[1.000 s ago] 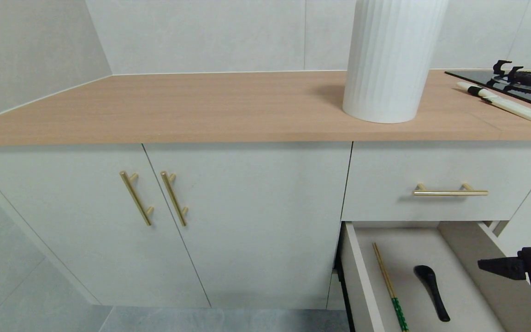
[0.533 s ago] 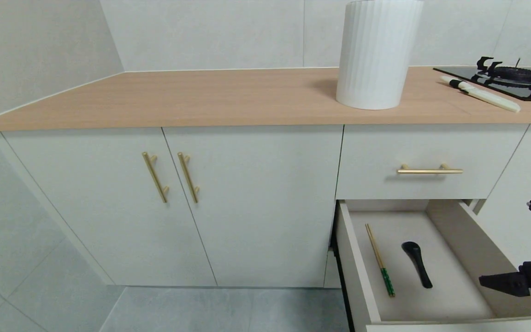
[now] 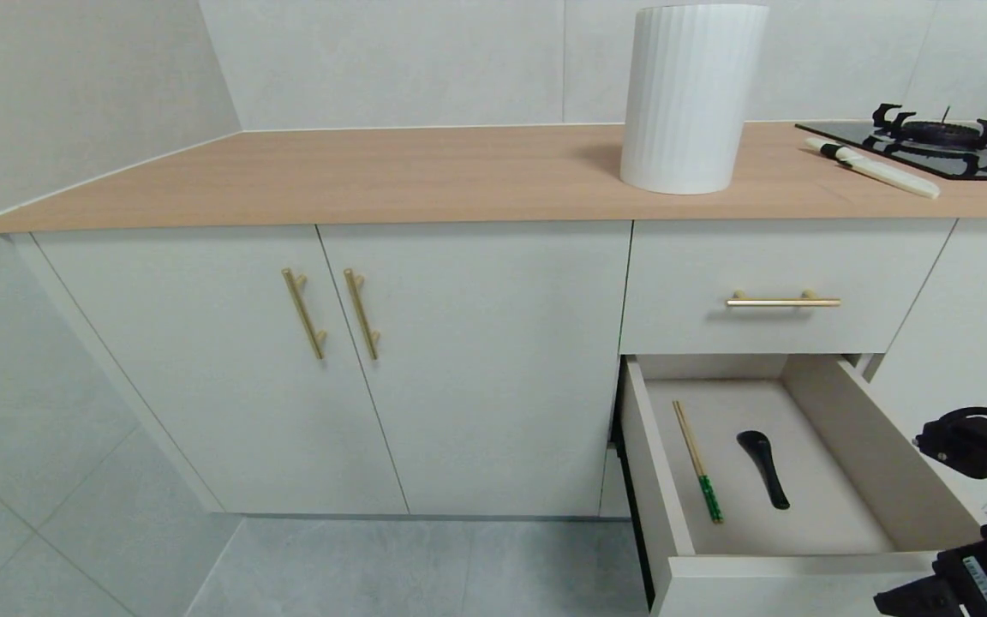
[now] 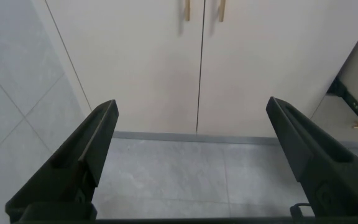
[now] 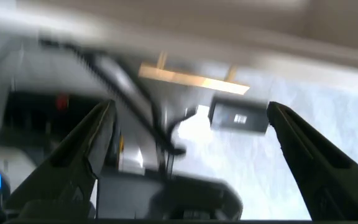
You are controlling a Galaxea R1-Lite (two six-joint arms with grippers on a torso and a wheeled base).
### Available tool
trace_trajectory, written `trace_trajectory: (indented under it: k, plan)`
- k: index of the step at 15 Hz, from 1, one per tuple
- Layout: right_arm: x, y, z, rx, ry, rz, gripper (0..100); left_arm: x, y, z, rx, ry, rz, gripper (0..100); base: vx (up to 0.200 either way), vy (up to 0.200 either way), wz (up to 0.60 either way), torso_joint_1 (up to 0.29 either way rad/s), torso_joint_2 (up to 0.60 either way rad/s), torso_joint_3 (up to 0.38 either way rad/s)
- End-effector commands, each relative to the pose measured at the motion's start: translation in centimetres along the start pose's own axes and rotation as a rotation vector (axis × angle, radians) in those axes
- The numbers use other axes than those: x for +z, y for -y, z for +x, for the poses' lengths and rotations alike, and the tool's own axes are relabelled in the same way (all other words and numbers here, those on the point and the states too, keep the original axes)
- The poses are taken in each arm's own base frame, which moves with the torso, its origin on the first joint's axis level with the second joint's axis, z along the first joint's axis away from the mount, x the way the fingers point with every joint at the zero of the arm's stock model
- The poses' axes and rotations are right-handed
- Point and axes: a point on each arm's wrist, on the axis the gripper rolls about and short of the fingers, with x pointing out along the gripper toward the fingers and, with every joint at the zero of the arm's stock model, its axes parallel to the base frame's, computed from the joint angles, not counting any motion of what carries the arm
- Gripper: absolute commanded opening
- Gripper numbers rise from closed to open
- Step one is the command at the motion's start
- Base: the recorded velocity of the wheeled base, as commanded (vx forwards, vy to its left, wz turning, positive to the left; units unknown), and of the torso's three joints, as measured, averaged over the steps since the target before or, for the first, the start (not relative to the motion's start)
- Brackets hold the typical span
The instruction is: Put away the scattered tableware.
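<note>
The lower drawer (image 3: 802, 567) stands pulled out under the wooden counter (image 3: 373, 176). On its floor lie a pair of chopsticks with green ends (image 3: 697, 463) and, beside them, a black spoon (image 3: 763, 468). A white-handled knife (image 3: 875, 168) rests on the counter next to the stove (image 3: 943, 141). By the drawer's front right corner hangs my right gripper (image 5: 188, 162), open, one finger (image 3: 905, 598) pointing left and nothing between the fingers. My left gripper (image 4: 191, 155) is open and empty over the floor, facing the cabinet doors.
A tall white ribbed container (image 3: 686, 98) stands on the counter above the drawers. The upper drawer (image 3: 785, 283) is closed, as are the two cabinet doors (image 3: 331, 360) with gold handles. A blurred gold handle (image 5: 194, 78) lies ahead of the right gripper. Grey tiled floor (image 3: 331, 566) lies below.
The head camera has pulled back, so the whole scene looks smaller and the drawer front has come into view. My right gripper has shifted from over the drawer's right wall down to its front corner.
</note>
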Motion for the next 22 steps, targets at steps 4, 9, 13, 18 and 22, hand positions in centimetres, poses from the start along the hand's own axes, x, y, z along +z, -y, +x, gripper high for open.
trace_trajectory:
  k: [4,9,13,18,22]
  plan:
    - [0.8,-1.5,3.5,0.009,-0.175,0.006,100,0.0,0.0,0.0,0.001,-0.001,0.0,100,0.0,0.0,0.0,0.0,0.0,0.0]
    - [1.6,-1.6,5.2,-0.016,-0.184,0.037,100,0.0,0.0,0.0,0.001,-0.001,0.0,100,0.0,0.0,0.0,0.0,0.0,0.0]
    - [2.1,-1.0,5.8,-0.02,-0.132,0.071,100,0.0,0.0,0.0,0.001,-0.001,0.0,100,0.0,0.0,0.0,0.0,0.0,0.0]
    - [1.9,-0.7,6.8,-0.075,-0.069,0.078,100,0.0,0.0,0.0,0.001,-0.001,0.0,100,0.0,0.0,0.0,0.0,0.0,0.0]
    - [2.4,-0.8,7.4,-0.088,-0.004,0.085,100,0.0,0.0,0.0,-0.001,-0.001,0.0,100,0.0,0.0,0.0,0.0,0.0,0.0]
